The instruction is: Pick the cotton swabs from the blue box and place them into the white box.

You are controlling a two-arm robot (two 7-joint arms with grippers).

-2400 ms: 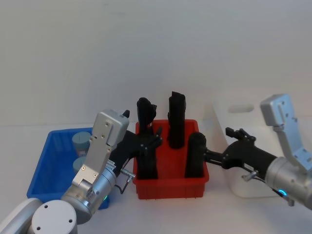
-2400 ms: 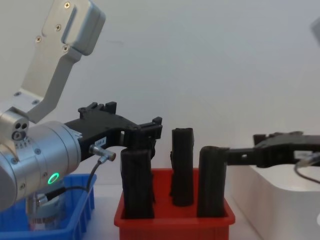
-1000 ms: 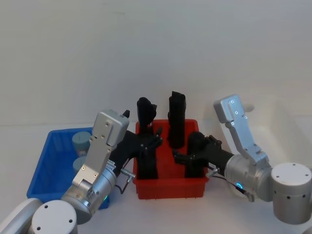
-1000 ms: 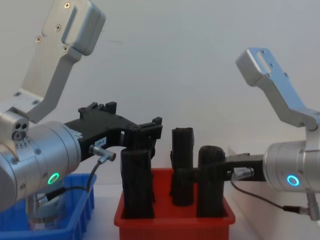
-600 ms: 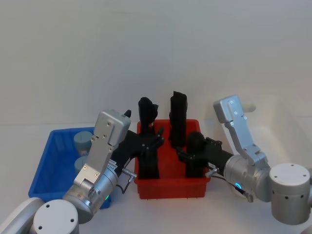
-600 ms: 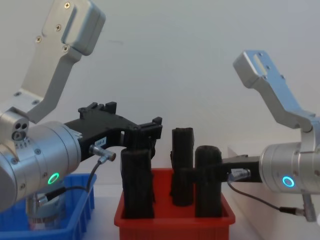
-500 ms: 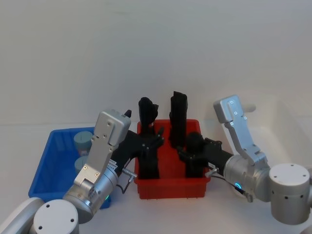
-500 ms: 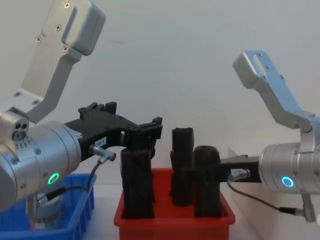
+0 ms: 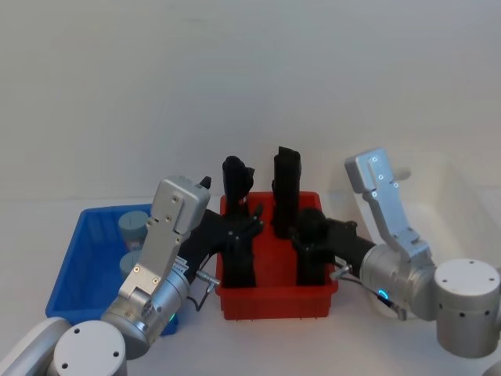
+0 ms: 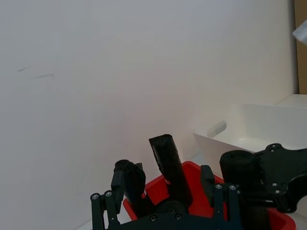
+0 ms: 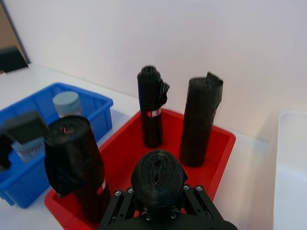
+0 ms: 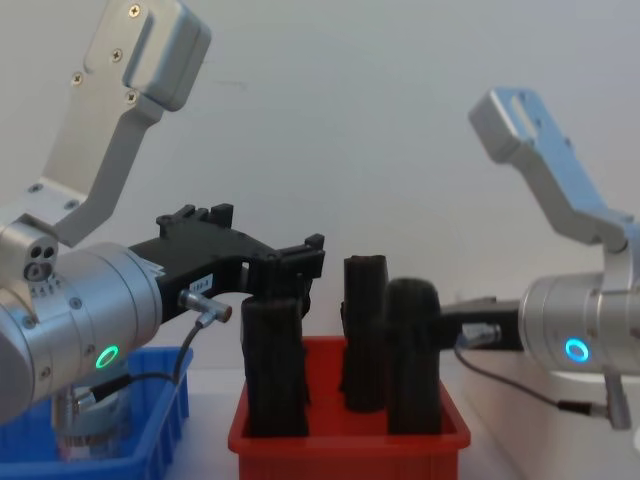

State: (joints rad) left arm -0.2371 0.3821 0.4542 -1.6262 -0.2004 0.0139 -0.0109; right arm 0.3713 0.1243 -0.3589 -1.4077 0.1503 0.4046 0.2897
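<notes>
Two cotton swabs tubs [image 9: 131,225] [image 9: 129,261] with grey-blue lids stand in the blue box [image 9: 78,258] at the left; one tub [image 11: 65,103] also appears in the right wrist view. My left gripper [image 9: 246,223] hangs open over the red bin's front-left black roll, its fingers [image 10: 103,211] spread wide. My right gripper [image 9: 309,231] is shut on the front-right black roll [image 12: 413,360], which sits between its fingers [image 11: 158,179]. The white box [image 10: 259,124] stands at the far right, behind the right arm.
A red bin [image 9: 274,301] with several tall black rolls sits between the blue box and the white box. Both arms reach in over it from the front. A plain white wall rises behind the table.
My right gripper swung from over the white box to the red bin and closed on the front-right black roll, which has since shifted slightly left and up. The left arm stayed still.
</notes>
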